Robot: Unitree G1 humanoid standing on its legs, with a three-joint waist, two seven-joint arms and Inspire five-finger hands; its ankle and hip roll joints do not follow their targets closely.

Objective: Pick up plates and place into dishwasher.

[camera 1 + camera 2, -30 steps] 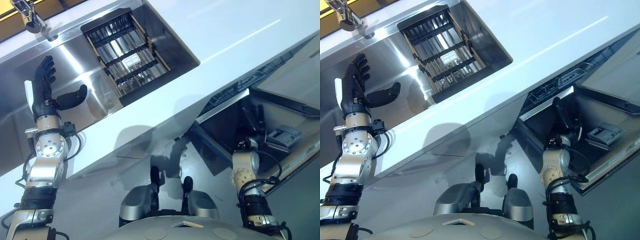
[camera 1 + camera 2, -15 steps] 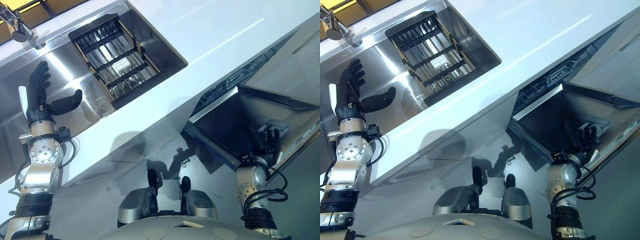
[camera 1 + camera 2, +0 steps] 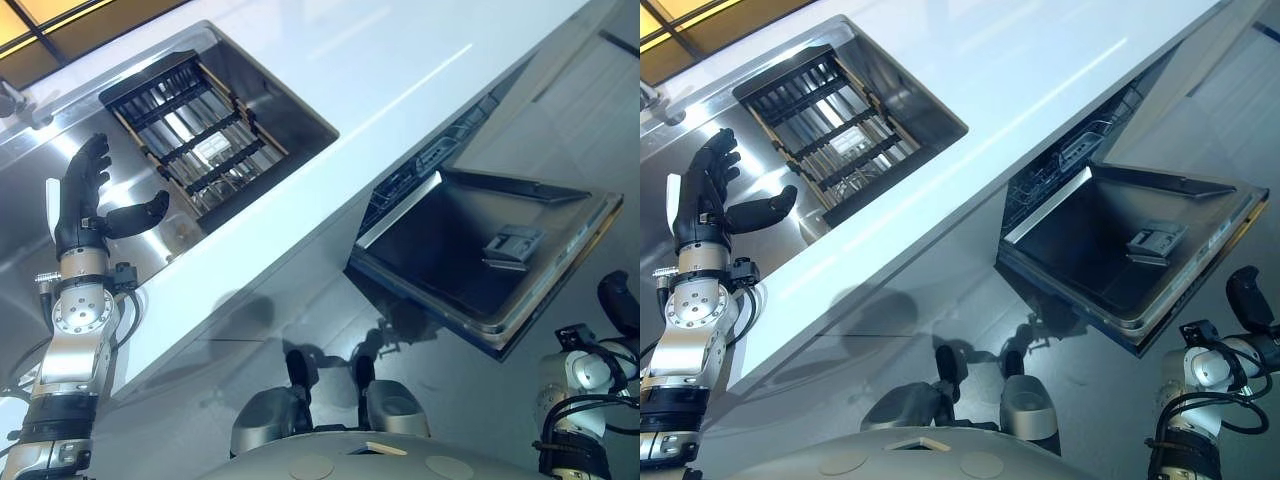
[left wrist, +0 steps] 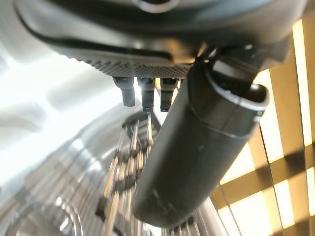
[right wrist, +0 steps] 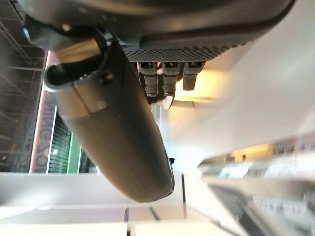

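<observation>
Stainless steel is lining the sink (image 3: 60, 120) at the left of the white counter (image 3: 380, 60), and a dark wire rack (image 3: 190, 135) is sitting in the sink's deeper basin. No plate can be made out in the rack or anywhere else in the head views, so where the plates are cannot be told. The left hand (image 3: 82, 200) is hovering above the shallow part of the sink, just beside the rack, with its fingers (image 3: 88, 165) stretched out straight and its thumb (image 3: 140, 212) sticking out sideways toward the rack; it is holding nothing. Its wrist view is showing the same: the thumb (image 4: 197, 162) reaching forward, short fingertips (image 4: 142, 96) beside it, and the rack's bars (image 4: 123, 167) beyond them.

Below the counter's front edge the dishwasher (image 3: 440, 150) is standing open, its door (image 3: 480, 255) hanging down and outward with a small grey detergent holder (image 3: 512, 242) on its inner face. A bit of wire basket (image 3: 1080, 145) is showing inside the opening. The right hand (image 3: 1243, 295) is sitting low at the right, apart from the door's outer edge. In its wrist view the thumb (image 5: 123, 142) is lying extended and the fingers (image 5: 167, 78) are relaxed, gripping nothing.
</observation>
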